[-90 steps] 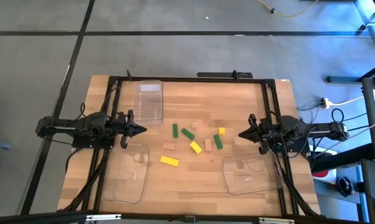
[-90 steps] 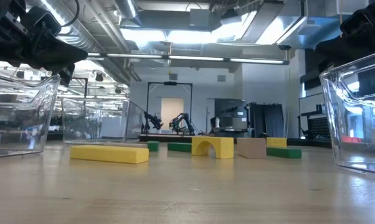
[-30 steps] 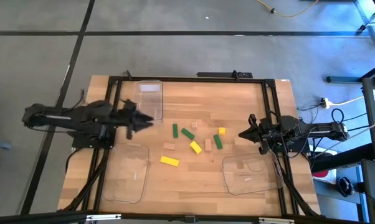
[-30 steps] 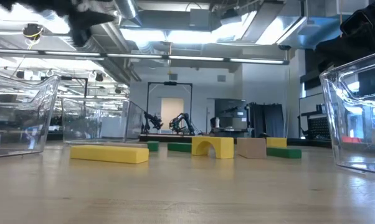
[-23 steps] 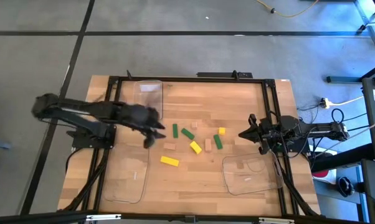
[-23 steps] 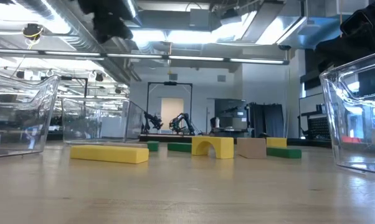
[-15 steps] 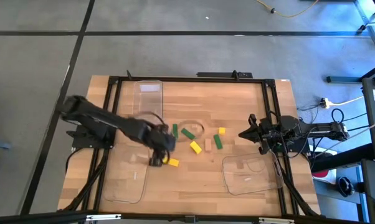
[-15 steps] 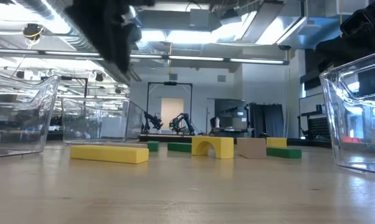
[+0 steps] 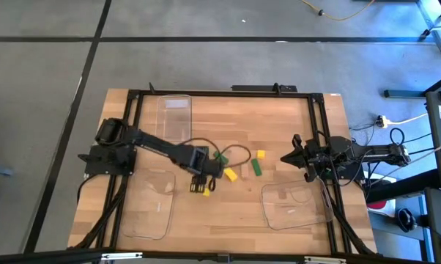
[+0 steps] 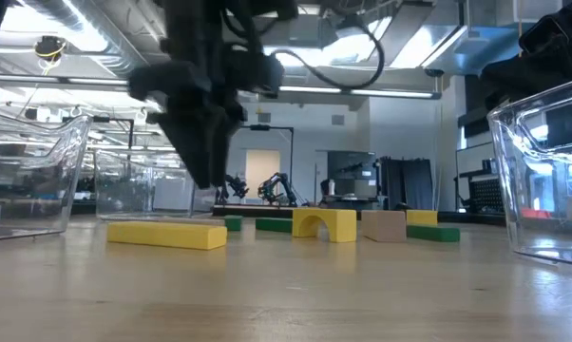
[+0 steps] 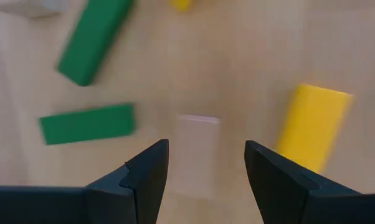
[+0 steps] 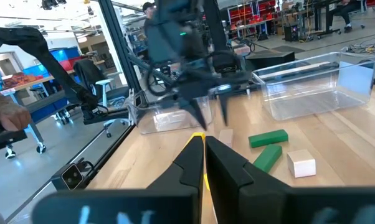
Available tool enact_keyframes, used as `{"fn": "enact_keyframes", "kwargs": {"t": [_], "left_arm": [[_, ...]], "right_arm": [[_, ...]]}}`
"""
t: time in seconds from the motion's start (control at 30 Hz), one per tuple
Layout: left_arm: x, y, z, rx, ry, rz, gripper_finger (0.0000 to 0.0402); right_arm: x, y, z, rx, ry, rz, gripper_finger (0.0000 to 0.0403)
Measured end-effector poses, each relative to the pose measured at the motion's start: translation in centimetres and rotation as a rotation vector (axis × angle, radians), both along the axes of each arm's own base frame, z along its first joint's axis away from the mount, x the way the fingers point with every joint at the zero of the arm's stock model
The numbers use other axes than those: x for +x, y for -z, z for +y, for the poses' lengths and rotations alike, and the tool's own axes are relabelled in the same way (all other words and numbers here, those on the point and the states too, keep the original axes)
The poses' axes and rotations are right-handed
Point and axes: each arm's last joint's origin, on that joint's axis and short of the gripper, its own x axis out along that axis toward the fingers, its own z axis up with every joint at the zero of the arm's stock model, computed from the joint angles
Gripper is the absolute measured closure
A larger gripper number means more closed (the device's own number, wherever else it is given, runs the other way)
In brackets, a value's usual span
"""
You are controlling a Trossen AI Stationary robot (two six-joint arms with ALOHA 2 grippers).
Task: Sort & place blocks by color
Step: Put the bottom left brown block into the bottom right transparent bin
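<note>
From above, my left gripper (image 9: 199, 185) hangs just below the frame's centre, over the blocks (image 9: 239, 167) scattered mid-bench (image 9: 294, 132); a yellow bar (image 9: 204, 191) peeks out at its tip. My right gripper (image 9: 285, 158) waits at the right, pressed together.

At bench level, the yellow bar (image 10: 166, 234) lies flat at lower left, and my left gripper (image 10: 205, 171) hangs above it, not touching.

Through my left wrist, my fingers (image 11: 147, 177) are spread around a pale tan block (image 11: 195, 146) at centre, with a yellow block (image 11: 312, 127) to its right and two green bars (image 11: 86, 123) to its left. I judge these pieces light, stiff and smooth, so I'd pinch the tan one across its flat sides, squarely, so it doesn't twist out.

Through my right wrist, the closed fingers (image 12: 203, 162) point at the left arm working over the pile.
</note>
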Motion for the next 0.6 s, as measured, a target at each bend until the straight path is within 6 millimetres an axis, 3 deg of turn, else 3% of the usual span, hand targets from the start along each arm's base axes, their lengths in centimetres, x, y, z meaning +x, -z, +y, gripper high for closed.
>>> {"fn": "enact_keyframes", "kwargs": {"t": [0.2, 0.6], "left_arm": [[0.3, 0.4, 2.0, -0.039, 0.034, -0.006, 0.0199], [-1.2, 3.4, 0.8, 0.012, 0.074, 0.019, 0.0199]], "right_arm": [[0.0, 0.0, 0.0, 0.0, 0.0, 0.0, 0.0382], [0.0, 0.0, 0.0, -0.001, 0.0, 0.0, 0.0382]]}}
